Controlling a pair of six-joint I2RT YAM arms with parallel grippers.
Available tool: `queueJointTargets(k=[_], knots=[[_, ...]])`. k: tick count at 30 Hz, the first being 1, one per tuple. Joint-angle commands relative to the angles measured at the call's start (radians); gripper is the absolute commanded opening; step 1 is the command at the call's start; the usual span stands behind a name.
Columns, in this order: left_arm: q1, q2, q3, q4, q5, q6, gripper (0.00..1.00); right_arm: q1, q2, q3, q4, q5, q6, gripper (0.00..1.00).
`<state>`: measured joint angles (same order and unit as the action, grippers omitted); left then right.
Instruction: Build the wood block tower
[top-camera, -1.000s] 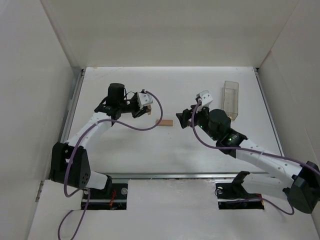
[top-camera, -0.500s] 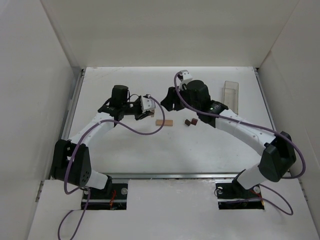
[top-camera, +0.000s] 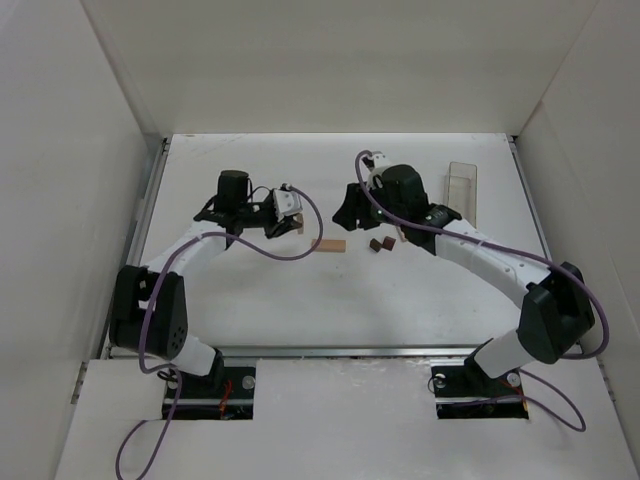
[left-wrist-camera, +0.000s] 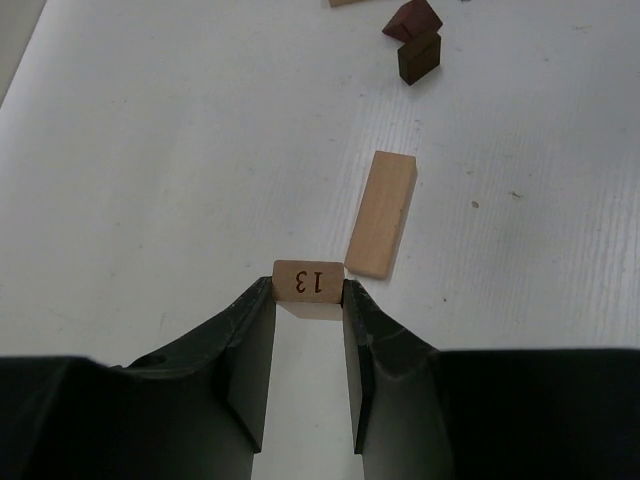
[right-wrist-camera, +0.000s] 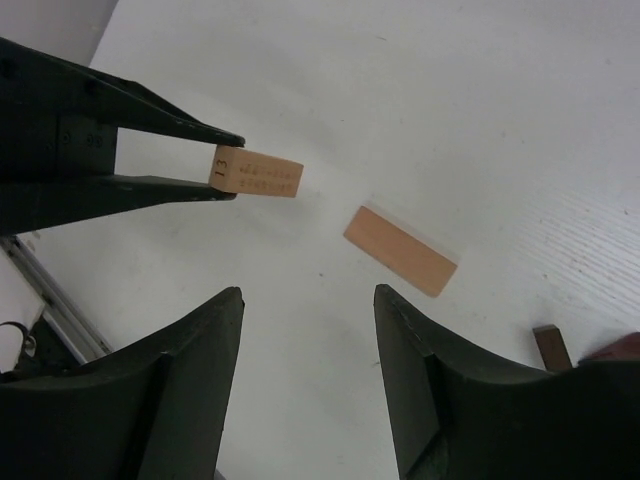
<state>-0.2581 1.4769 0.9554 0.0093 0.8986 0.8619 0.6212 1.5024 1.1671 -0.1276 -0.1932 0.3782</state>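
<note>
Left pincer (left-wrist-camera: 308, 300): closed on the near end of the numbered tan block (left-wrist-camera: 308, 288), one finger on each side face.
Numbered tan block, place: hung below the fingertips and, by the look of it, clear of the table (left-wrist-camera: 150, 150), just short of the flat tan bar (left-wrist-camera: 381, 213).
Numbered tan block, axis: the long axis is about upright, and the stamped end face is turned up toward the left wrist camera.
Flat tan bar: laid on its broad face in mid-table. The long axis runs left to right in the top view and almost in line with the held block in the left wrist view.
Dark cube (left-wrist-camera: 418, 57) and roof-shaped dark piece (left-wrist-camera: 412, 20): set close together beyond the bar's far end.
Right pincer (right-wrist-camera: 308, 295): parted about halfway with nothing between the fingers, hung over the table on the bar's far side.
Clear plastic box (top-camera: 461, 195): stood well off to the right.
Step in hand, judged: the held block is to be set down at the bar.
How it is done well: the block is gripped at one end only, so a slow, upright descent is advised, and the fingers are best parted only once the block is fully borne.
</note>
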Motion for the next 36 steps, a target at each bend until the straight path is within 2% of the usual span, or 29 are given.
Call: queueJointTargets(k=[1,5,12,13,14,15,16,18,21,23,24,26,27,28,29,31,33,36], knots=[[0.013,0.032,-0.014,0.008,0.152,0.042,0.00,-0.029,-0.057,-0.027,0.026,-0.026,0.001,0.61],[0.013,0.109,0.035,-0.046,0.281,0.081,0.00,-0.069,-0.067,-0.063,0.026,-0.040,-0.021,0.62],[0.013,0.259,0.206,-0.327,0.365,0.232,0.00,-0.098,-0.067,-0.090,0.045,-0.092,-0.030,0.62],[0.013,0.278,0.256,-0.476,0.376,0.303,0.00,-0.109,-0.067,-0.090,0.045,-0.103,-0.030,0.62],[0.013,0.314,0.305,-0.588,0.397,0.544,0.00,-0.118,-0.067,-0.090,0.045,-0.115,-0.039,0.62],[0.013,0.332,0.306,-0.685,0.398,0.546,0.00,-0.118,-0.056,-0.090,0.045,-0.115,-0.039,0.62],[0.013,0.345,0.339,-0.769,0.413,0.618,0.00,-0.118,-0.056,-0.090,0.045,-0.115,-0.039,0.62],[0.013,0.387,0.362,-0.770,0.422,0.563,0.00,-0.127,-0.047,-0.090,0.056,-0.126,-0.039,0.62],[0.002,0.396,0.387,-0.827,0.409,0.638,0.00,-0.127,-0.021,-0.078,0.056,-0.141,-0.039,0.62],[-0.007,0.361,0.356,-0.787,0.367,0.612,0.00,-0.136,-0.008,-0.057,0.056,-0.153,-0.039,0.62],[-0.007,0.343,0.336,-0.688,0.343,0.573,0.00,-0.136,0.001,-0.057,0.056,-0.153,-0.039,0.62],[-0.030,0.260,0.284,-0.518,0.211,0.326,0.00,-0.136,0.013,-0.035,0.027,-0.163,-0.039,0.62],[-0.041,0.223,0.208,-0.260,0.136,0.183,0.00,-0.136,0.013,-0.017,0.026,-0.163,-0.039,0.62],[-0.056,0.185,0.169,-0.138,0.034,0.023,0.00,-0.136,0.013,-0.017,0.011,-0.163,-0.039,0.61],[-0.073,0.130,0.143,-0.064,-0.148,-0.120,0.00,-0.136,0.013,-0.004,0.011,-0.163,-0.030,0.61],[-0.098,0.103,0.134,-0.058,-0.165,-0.060,0.00,-0.136,0.013,0.006,-0.015,-0.163,-0.030,0.61],[-0.107,0.076,0.122,-0.013,-0.165,-0.136,0.00,-0.126,0.013,0.006,-0.015,-0.163,-0.030,0.61],[-0.144,0.048,0.097,0.063,-0.190,-0.150,0.00,-0.114,0.024,0.017,-0.026,-0.172,-0.030,0.61]])
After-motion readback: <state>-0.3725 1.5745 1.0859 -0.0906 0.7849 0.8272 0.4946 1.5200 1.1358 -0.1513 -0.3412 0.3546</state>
